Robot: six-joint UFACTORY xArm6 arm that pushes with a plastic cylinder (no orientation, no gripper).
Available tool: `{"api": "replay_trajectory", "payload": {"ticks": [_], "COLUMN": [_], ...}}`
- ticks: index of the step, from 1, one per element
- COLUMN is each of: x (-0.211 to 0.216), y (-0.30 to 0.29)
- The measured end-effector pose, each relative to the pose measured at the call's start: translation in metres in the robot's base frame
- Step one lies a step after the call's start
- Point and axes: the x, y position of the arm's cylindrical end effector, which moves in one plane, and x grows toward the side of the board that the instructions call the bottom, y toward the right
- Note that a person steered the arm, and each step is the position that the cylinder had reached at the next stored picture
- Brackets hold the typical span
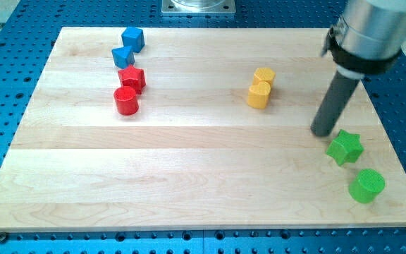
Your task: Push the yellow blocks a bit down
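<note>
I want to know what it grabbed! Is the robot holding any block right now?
No, nothing is held. My tip is a plain rod that only pushes. It stands just up-left of the green star block, right of the yellow blocks.

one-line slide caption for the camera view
My tip rests right of the two yellow blocks, just above the green star.

A pale wooden desk (189, 176) fills most of the view, its top made of long light planks whose grain runs from the view's left to the view's right. Beneath and around it lies a blue metal base plate (5, 28) dotted with a regular grid of small holes, showing along every edge. At the view's top centre sits a grey metal mounting plate (199, 6), partly cut off. The light is even and soft, throwing faint shadows.
</note>
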Motion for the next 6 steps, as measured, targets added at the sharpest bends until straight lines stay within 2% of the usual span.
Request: {"api": "replay_trajectory", "payload": {"ticks": [1, 2, 3, 4, 5, 6], "x": [0.023, 0.07, 0.037, 0.027, -0.074, -0.162], "y": [0.014, 0.02, -0.041, -0.17, -0.155, -0.105]}}
